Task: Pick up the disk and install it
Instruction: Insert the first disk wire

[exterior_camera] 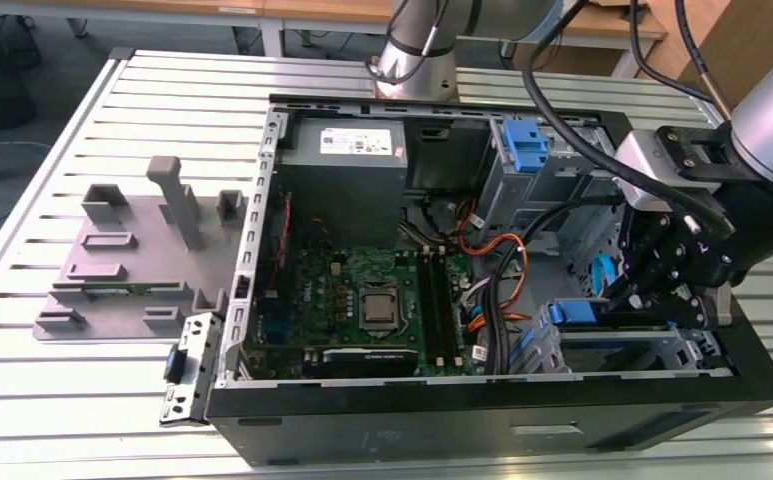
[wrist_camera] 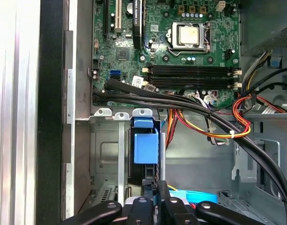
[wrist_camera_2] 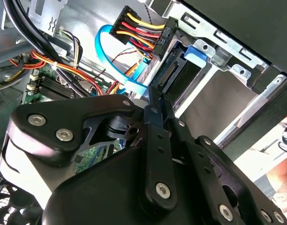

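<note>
Bay-seated disk (wrist_camera: 145,145) beside end effector (wrist_camera: 155,197)

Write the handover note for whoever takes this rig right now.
Gripper: down inside the computer case, right at the disk; grip state cannot be told.
Disk: standing on edge in the metal drive cage, with its blue rail showing.
Done: the disk is picked up and slotted into the cage.
Left: confirm it is fully seated. Its connector end looks bare, and the coloured-wire plug hangs close by, unattached.
</note>
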Controlling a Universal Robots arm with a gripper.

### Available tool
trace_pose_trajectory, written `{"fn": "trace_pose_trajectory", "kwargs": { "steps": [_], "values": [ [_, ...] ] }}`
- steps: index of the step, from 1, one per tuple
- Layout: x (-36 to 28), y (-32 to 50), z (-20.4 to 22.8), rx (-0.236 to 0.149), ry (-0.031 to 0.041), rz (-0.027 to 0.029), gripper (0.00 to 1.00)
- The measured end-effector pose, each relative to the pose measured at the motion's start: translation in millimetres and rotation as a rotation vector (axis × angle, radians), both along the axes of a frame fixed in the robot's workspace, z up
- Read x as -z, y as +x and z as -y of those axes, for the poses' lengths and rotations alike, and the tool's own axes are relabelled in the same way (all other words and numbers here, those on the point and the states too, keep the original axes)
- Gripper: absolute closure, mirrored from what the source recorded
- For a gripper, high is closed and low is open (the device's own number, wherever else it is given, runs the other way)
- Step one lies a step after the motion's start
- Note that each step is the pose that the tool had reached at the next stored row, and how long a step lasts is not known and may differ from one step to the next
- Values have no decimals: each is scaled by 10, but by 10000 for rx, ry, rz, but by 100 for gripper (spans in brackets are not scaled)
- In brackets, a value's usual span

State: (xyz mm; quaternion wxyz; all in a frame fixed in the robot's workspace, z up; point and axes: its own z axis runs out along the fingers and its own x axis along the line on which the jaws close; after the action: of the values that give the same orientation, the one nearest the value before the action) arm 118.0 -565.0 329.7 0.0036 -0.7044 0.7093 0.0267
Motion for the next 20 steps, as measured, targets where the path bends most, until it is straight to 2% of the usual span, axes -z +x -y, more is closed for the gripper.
{"fn": "trace_pose_trajectory", "kwargs": {
  "steps": [5,6,10,12,17,20],
  "values": [
    [5,0,-1,0,8,0,83],
    [5,0,0,0,6,0,76],
    [-2,0,0,0,-1,0,76],
    [-31,0,0,0,3,0,76],
    [-150,0,0,0,2,-1,76],
    [-191,0,0,0,2,0,76]
  ]
}}
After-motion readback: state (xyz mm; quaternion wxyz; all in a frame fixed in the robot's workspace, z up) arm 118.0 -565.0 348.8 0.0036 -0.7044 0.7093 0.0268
